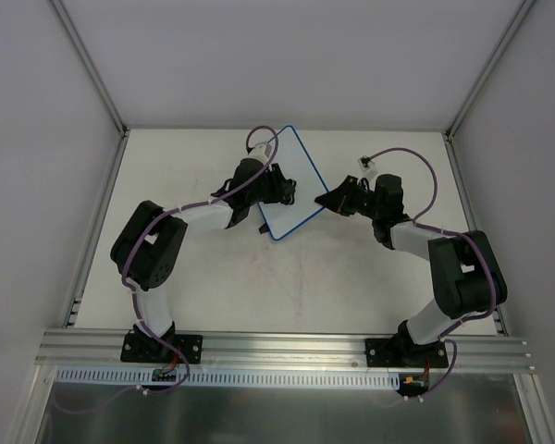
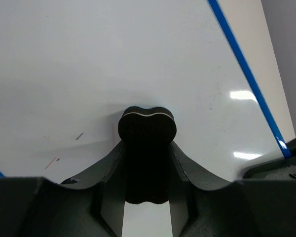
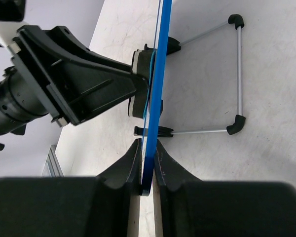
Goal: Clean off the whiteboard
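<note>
The whiteboard (image 1: 303, 176), white with a thin blue rim, stands tilted at the middle back of the table. In the left wrist view its surface (image 2: 138, 59) is nearly bare, with faint small marks (image 2: 79, 136) at the lower left. My left gripper (image 1: 282, 189) is shut on a small black eraser (image 2: 147, 123) and presses it against the board face. My right gripper (image 1: 329, 201) is shut on the board's right edge. The right wrist view shows the blue rim (image 3: 156, 89) edge-on between my fingers (image 3: 135, 155), with the eraser (image 3: 138, 89) on the far side.
A thin wire stand (image 3: 239, 74) with black feet props the board from behind. Aluminium posts and grey walls close in the table at the back and sides. A metal rail (image 1: 277, 347) runs along the near edge by the arm bases.
</note>
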